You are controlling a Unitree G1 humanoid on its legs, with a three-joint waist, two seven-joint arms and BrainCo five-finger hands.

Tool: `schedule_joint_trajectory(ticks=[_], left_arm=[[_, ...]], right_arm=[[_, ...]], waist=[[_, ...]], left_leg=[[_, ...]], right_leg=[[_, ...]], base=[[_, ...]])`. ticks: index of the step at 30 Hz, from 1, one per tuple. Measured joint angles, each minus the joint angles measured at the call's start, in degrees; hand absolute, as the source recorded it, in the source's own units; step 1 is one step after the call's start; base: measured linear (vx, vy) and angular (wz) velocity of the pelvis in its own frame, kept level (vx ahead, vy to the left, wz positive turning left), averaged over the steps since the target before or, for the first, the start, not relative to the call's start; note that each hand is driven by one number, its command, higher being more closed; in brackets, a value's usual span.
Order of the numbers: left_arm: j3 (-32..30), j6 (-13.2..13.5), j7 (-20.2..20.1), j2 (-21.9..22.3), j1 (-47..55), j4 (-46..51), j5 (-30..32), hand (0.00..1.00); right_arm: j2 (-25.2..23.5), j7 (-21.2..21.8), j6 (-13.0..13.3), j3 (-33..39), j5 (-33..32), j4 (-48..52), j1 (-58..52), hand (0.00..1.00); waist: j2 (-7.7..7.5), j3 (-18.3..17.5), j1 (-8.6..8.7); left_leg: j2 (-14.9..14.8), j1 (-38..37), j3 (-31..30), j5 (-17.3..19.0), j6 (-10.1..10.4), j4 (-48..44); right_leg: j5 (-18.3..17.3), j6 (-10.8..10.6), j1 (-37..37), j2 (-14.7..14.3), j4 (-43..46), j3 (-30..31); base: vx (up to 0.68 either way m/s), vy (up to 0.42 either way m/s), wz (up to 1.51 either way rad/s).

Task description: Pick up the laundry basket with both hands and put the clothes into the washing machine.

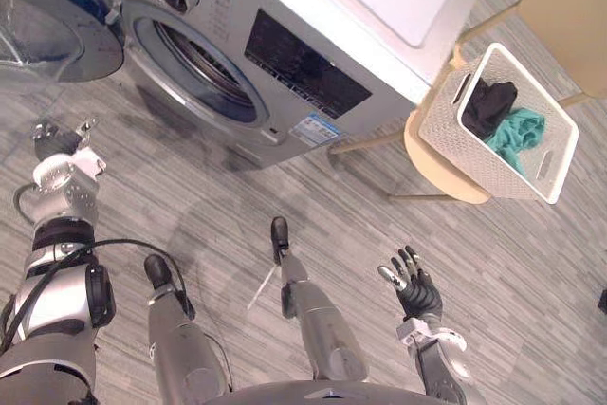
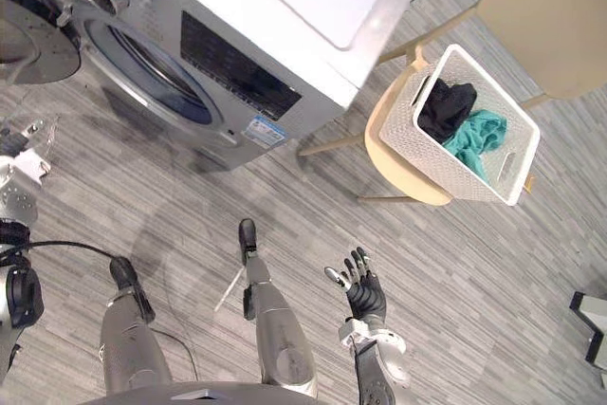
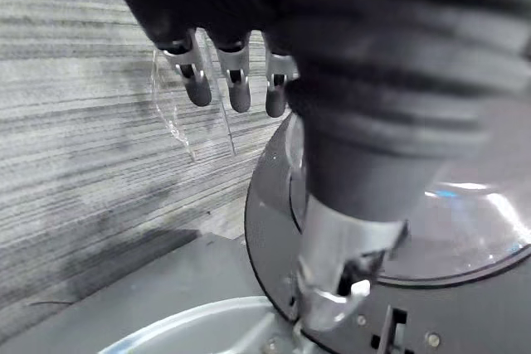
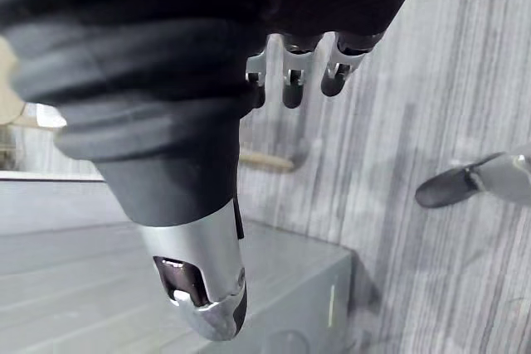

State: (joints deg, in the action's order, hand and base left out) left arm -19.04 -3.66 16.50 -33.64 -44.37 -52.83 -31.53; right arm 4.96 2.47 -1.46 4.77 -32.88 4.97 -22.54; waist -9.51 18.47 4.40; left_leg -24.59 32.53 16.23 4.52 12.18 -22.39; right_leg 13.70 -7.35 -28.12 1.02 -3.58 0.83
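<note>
Left eye view: white lattice laundry basket holds black and teal clothes; right hand spread, left hand relaxed.

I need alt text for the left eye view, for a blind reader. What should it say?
A white laundry basket holding black and teal clothes sits on a pale chair beside a front-loading washing machine with its door open. The left robot hand and the right robot hand are open and empty.
</note>
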Motion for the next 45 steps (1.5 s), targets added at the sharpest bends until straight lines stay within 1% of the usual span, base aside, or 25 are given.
schedule_joint_trajectory(ticks=[4,6,7,8,9,10,15,19,23,24,27,29,31,32,33,34,35,36,37,39,40,41,43,44,45], left_arm=[[0.2,0.6,1.0,1.1,-3.5,2.3,-5.7,0.0],[0.2,1.8,2.0,1.0,-4.0,5.2,-9.0,0.0],[0.2,2.5,2.2,1.0,-4.6,6.2,-10.7,0.0],[0.3,2.7,2.3,0.9,-5.0,6.6,-11.3,0.0],[0.7,3.0,2.8,0.9,-6.2,7.3,-12.2,0.0],[1.0,3.1,2.9,0.6,-7.1,7.3,-12.3,0.0],[1.3,2.8,4.3,0.2,-8.0,7.4,-12.3,0.0],[2.5,2.8,4.4,-1.0,-8.7,7.4,-12.3,0.0],[2.6,2.9,4.3,-2.9,-10.5,8.4,-12.2,0.0],[2.6,2.9,4.3,-2.9,-10.5,9.1,-12.2,0.0],[2.1,3.0,4.0,-2.7,-8.2,11.0,-12.1,0.0],[1.2,3.5,3.5,-0.9,-3.0,13.9,-11.1,0.0],[1.2,3.9,2.7,3.5,5.9,17.0,-11.1,0.0],[1.2,3.9,2.5,4.8,8.4,17.9,-11.0,0.0],[1.5,4.0,1.6,7.4,13.8,18.8,-10.9,0.0],[2.2,4.0,0.3,10.2,18.7,18.6,-8.9,0.0],[2.7,3.9,-0.2,11.6,21.3,18.3,-8.0,0.0],[4.0,3.7,-1.5,14.2,26.2,18.0,-5.6,0.0],[4.5,3.6,-2.4,15.7,28.6,17.5,-4.0,0.0],[5.5,3.3,-5.6,20.6,36.7,12.4,0.3,0.0],[5.4,3.2,-6.0,21.5,38.5,10.4,1.2,0.0],[4.4,2.9,-6.8,23.2,41.4,5.7,3.2,0.0],[1.1,2.4,-6.8,26.3,45.6,-1.5,3.6,0.0],[-0.2,2.1,-6.8,27.8,47.9,-4.5,3.7,0.0],[-0.7,1.9,-6.8,28.5,49.1,-5.6,3.7,0.0]], right_arm=[[0.0,-0.2,0.1,0.2,-1.7,1.3,-0.2,0.0],[0.0,-0.5,0.1,0.2,-2.3,2.1,-0.3,0.0],[0.0,-0.5,0.1,0.2,-2.9,2.6,-1.0,0.0],[0.0,-0.5,0.1,0.2,-2.9,2.9,-1.4,0.0],[0.1,-0.5,0.1,0.1,-2.9,3.0,-2.1,0.0],[0.1,-0.5,0.1,-0.2,-2.9,3.0,-2.2,0.0],[0.3,-0.2,0.1,-0.4,-2.9,2.9,-2.5,0.0],[0.7,-0.2,0.1,-0.3,-2.9,2.9,-2.5,0.0],[0.6,-0.2,0.1,-0.3,-3.4,2.2,-2.7,0.0],[0.6,-0.2,0.1,-0.3,-3.4,1.9,-2.7,0.0],[0.0,-0.1,0.1,-0.3,-3.4,-0.5,-2.6,0.0],[0.0,0.0,0.1,-0.3,-3.4,-3.6,-1.9,0.0],[-0.1,0.0,0.0,-0.3,-2.8,-11.2,0.6,0.0],[-0.1,-0.1,-0.2,-0.1,-2.7,-13.8,1.7,0.0],[0.0,-0.1,-0.7,0.2,-2.6,-19.1,3.9,0.0],[-0.1,0.0,-1.3,1.3,-0.9,-24.6,5.9,0.0],[-0.1,0.0,-1.6,2.3,-0.3,-27.9,7.3,0.0],[-0.1,0.0,-2.0,5.3,1.1,-34.3,9.8,0.0],[0.0,-0.1,-2.3,6.9,2.0,-37.1,10.6,0.0],[0.6,-0.3,-2.8,12.3,4.8,-46.2,12.8,0.0],[0.7,-0.3,-2.7,13.2,5.6,-48.3,13.3,0.0],[0.8,-0.6,-2.8,15.2,6.6,-53.0,14.5,0.0],[0.7,-1.1,-3.1,17.4,8.9,-58.9,15.8,0.0],[0.5,-2.0,-3.7,18.8,10.3,-61.1,16.1,0.0],[0.6,-2.4,-3.8,19.1,10.8,-62.1,16.2,0.0]], waist=[[0.01,0.8,-1.41],[-0.01,1.8,-2.45],[0.25,1.9,-2.72],[0.36,2.0,-2.82],[0.32,2.2,-2.82],[-0.12,2.5,-3.09],[-0.47,2.6,-4.5],[-0.82,2.8,-4.38],[-1.5,2.9,-4.39],[-1.52,2.9,-4.4],[-1.59,2.9,-4.49],[-1.62,2.8,-4.49],[-1.58,2.8,-4.33],[-1.53,2.8,-4.35],[-1.17,2.6,-4.32],[-0.38,1.9,-4.17],[0.06,1.5,-4.06],[0.99,0.5,-3.91],[1.62,-0.4,-3.88],[4.41,-4.3,-4.09],[5.11,-5.1,-4.25],[6.38,-6.7,-4.39],[8.11,-8.8,-4.33],[8.81,-9.9,-4.27],[9.07,-10.5,-4.34]], left_leg=[[-0.7,3.6,-2.1,1.0,-0.7,-3.5],[-1.5,5.5,-2.3,2.6,-1.2,-5.8],[-2.9,6.5,-1.2,3.5,-1.0,-7.2],[-3.9,6.7,-0.1,3.3,-1.2,-7.7],[-4.9,7.2,1.1,2.1,-1.6,-8.4],[-4.9,7.4,0.9,2.2,-1.7,-9.0],[-4.8,7.5,0.9,2.2,-1.7,-9.4],[-5.5,7.6,0.7,2.3,-1.6,-9.8],[-7.0,9.4,-1.3,2.9,-1.7,-11.4],[-7.0,9.5,-1.8,2.5,-1.3,-11.4],[-6.1,7.7,-1.9,1.8,-1.4,-10.2],[-4.8,4.4,-0.7,0.9,-1.7,-8.2],[-1.8,-1.8,0.6,-0.7,-1.8,-3.6],[-1.1,-3.6,0.9,-1.1,-1.8,-2.3],[0.5,-7.0,1.5,-1.9,-1.9,0.3],[2.1,-9.7,1.8,-2.8,-2.1,2.8],[2.9,-11.0,2.1,-3.5,-2.3,4.2],[5.2,-14.0,2.5,-4.9,-2.7,7.7],[6.2,-15.1,2.7,-5.5,-2.9,9.4],[9.8,-20.2,3.2,-7.6,-3.5,15.4],[10.3,-21.7,3.3,-7.8,-3.6,16.4],[11.1,-24.4,3.4,-8.0,-3.6,17.9],[11.9,-28.6,2.8,-8.2,-3.4,20.0],[12.1,-30.5,2.5,-8.6,-3.3,21.4],[12.2,-31.3,2.3,-8.7,-3.4,21.9]], right_leg=[[0.0,0.0,-0.3,-0.1,0.0,-2.2],[0.0,0.0,-0.5,-0.2,0.2,-2.9],[0.0,0.0,-0.6,-0.4,0.2,-3.3],[0.0,0.0,-0.7,-0.4,0.2,-3.6],[0.0,0.0,-0.9,-0.4,0.4,-4.4],[0.0,0.0,-0.9,-0.3,0.8,-4.6],[0.0,0.0,-0.8,-0.3,0.7,-4.8],[0.0,0.0,-0.8,-0.7,0.7,-4.8],[0.0,0.0,-0.8,-2.2,0.7,-5.7],[0.0,0.0,-0.6,-2.2,0.7,-6.1],[0.0,0.0,0.9,-1.9,0.7,-6.3],[-0.2,0.0,2.7,-1.0,0.6,-6.3],[-1.9,0.0,6.7,1.0,0.8,-6.5],[-2.3,-0.1,7.8,1.5,0.9,-6.5],[-3.4,-0.1,9.8,2.2,1.3,-6.6],[-4.5,-0.3,11.1,3.3,2.5,-6.9],[-5.0,-0.4,11.5,4.0,3.2,-7.4],[-6.0,-0.9,12.7,5.6,4.1,-7.7],[-6.5,-1.0,13.0,6.4,4.6,-7.7],[-7.8,-2.1,15.6,8.8,5.1,-7.9],[-8.0,-2.3,16.7,9.2,5.0,-8.0],[-8.5,-2.5,18.9,9.7,4.9,-8.2],[-9.7,-2.6,22.8,10.2,5.0,-9.1],[-10.3,-2.7,24.6,10.2,5.0,-9.8],[-10.8,-2.5,25.3,10.2,5.1,-10.2]], base=[[0.01,0.033,0.24],[-0.01,0.017,0.01],[-0.02,0.026,0.06],[0.01,0.011,0.19],[0.03,0.017,0.19],[0.02,0.028,0.14],[0.01,0.015,0.01],[-0.01,-0.016,-0.05],[0.0,-0.011,-0.02],[0.03,-0.006,0.13],[0.04,0.006,0.15],[0.07,0.01,0.22],[0.07,-0.006,0.38],[0.05,-0.016,0.41],[0.05,-0.024,0.37],[0.04,-0.022,0.37],[0.04,-0.001,0.41],[0.03,0.02,0.34],[0.04,0.037,0.44],[0.06,0.054,0.32],[0.08,0.063,0.17],[0.06,0.05,0.13],[0.04,0.026,0.24],[0.02,0.008,0.28],[0.01,-0.002,0.32]])
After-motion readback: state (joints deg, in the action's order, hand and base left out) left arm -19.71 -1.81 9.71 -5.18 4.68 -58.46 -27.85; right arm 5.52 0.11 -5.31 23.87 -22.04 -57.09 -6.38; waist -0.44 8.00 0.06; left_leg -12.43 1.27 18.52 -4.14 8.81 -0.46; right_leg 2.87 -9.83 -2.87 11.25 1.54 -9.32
